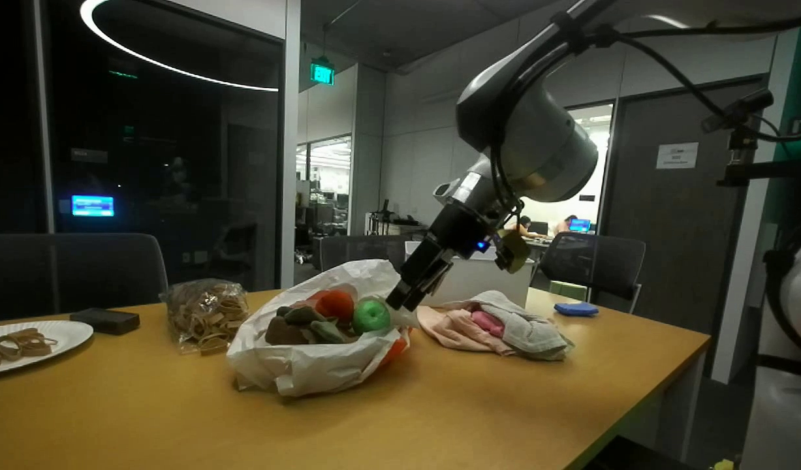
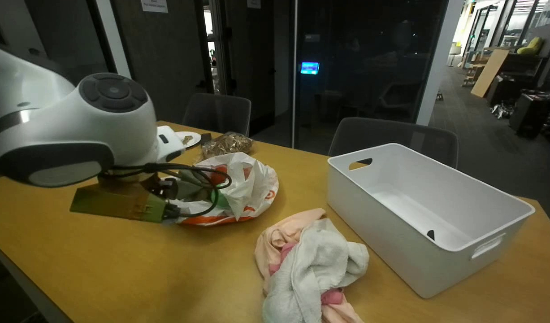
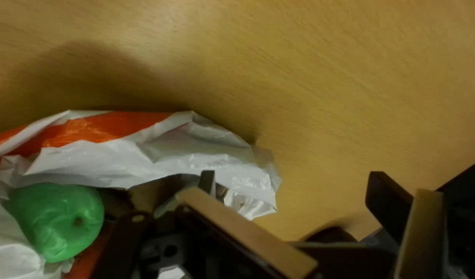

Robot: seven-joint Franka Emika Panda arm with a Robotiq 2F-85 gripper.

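Note:
My gripper (image 1: 403,297) is open and empty, tilted down above the table, beside a white plastic bag (image 1: 289,369) in an exterior view. In the wrist view its fingers (image 3: 293,184) stand wide apart. One finger is over the bag's edge (image 3: 163,155) and the other over bare wood. The open bag holds a green apple (image 1: 371,316), a round red item (image 1: 335,303) and several dark green and brown items. The apple also shows in the wrist view (image 3: 53,223). In an exterior view (image 2: 261,193) the arm partly covers the bag and hides the fingers.
A pile of pink and grey cloths (image 2: 319,264) lies near a white bin (image 2: 373,229). A clear bag of brown loops (image 1: 207,320), a black block (image 1: 105,320) and a white plate (image 1: 80,331) with loops stand beyond the bag. A blue item (image 1: 575,309) lies near the table edge.

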